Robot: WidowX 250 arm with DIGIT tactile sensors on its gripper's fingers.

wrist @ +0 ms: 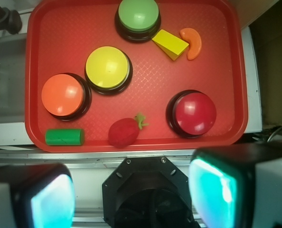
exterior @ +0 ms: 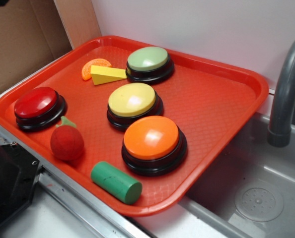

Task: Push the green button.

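Observation:
The green button (exterior: 148, 59) (wrist: 138, 15), a pale green dome on a black base, stands at the far end of the red tray (exterior: 222, 99) (wrist: 55, 47). In the wrist view my gripper (wrist: 131, 194) hangs high above the robot's black base, well short of the tray. Its two fingers (wrist: 217, 190) with teal pads stand wide apart with nothing between them. The exterior view does not show the gripper.
On the tray also sit a yellow button (exterior: 132, 100), an orange button (exterior: 152, 139), a red button (exterior: 36, 104), a green cylinder (exterior: 116, 182), a red strawberry (exterior: 66, 142), a yellow wedge (exterior: 108, 75) and an orange slice (exterior: 94, 67). A sink with a grey faucet (exterior: 286, 94) lies right.

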